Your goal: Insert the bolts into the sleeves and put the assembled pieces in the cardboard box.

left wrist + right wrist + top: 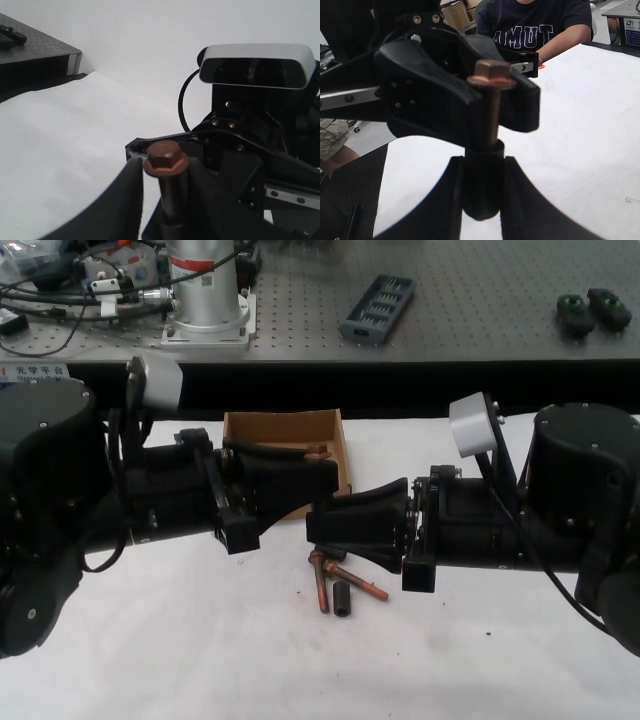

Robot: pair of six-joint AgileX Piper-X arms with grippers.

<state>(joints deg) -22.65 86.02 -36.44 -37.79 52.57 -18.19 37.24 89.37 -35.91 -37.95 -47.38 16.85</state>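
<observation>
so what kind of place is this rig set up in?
Most likely a robotics lab bench: a perforated optical breadboard runs along the back, carrying tangled cables and a silver metal column, and the work area in front is covered with a white sheet.

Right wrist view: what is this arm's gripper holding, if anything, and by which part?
The right gripper holds the black sleeve by its two sides. A bolt stands in the sleeve, head end sticking out.
</observation>
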